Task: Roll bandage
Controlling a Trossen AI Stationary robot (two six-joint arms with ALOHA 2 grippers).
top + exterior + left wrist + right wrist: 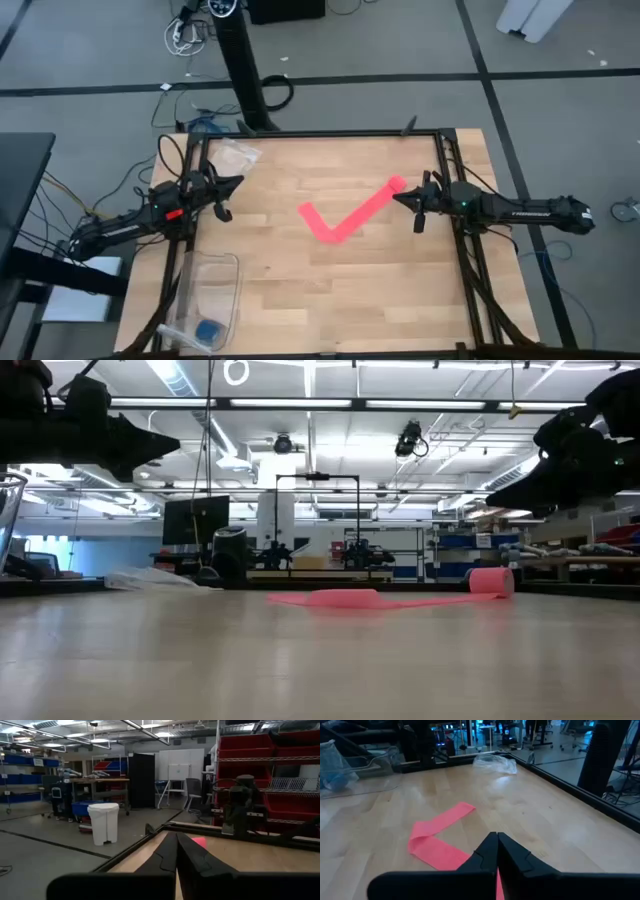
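Left gripper (pixel 232 185) at table's 9 o'clock edge, fingers pressed together, holding nothing. Plastic bag (pixel 232 154) at 11 o'clock, clear tray (pixel 209 292) at 7.

Bandage (pixel 345 216) at table centre: flat pink V, small rolled end toward 3 o'clock. Looks soft, light, stretchy, likely to slide on wood. Best hold: rolled end.

Right gripper (pixel 408 198) at 3 o'clock, just beside rolled end, fingers pressed together, empty.

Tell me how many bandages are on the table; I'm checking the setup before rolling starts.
1. A single pink bandage lies mid-table, folded in a V, its small rolled end near the right gripper. Nothing suggests a second one, though the clear tray isn't fully visible.
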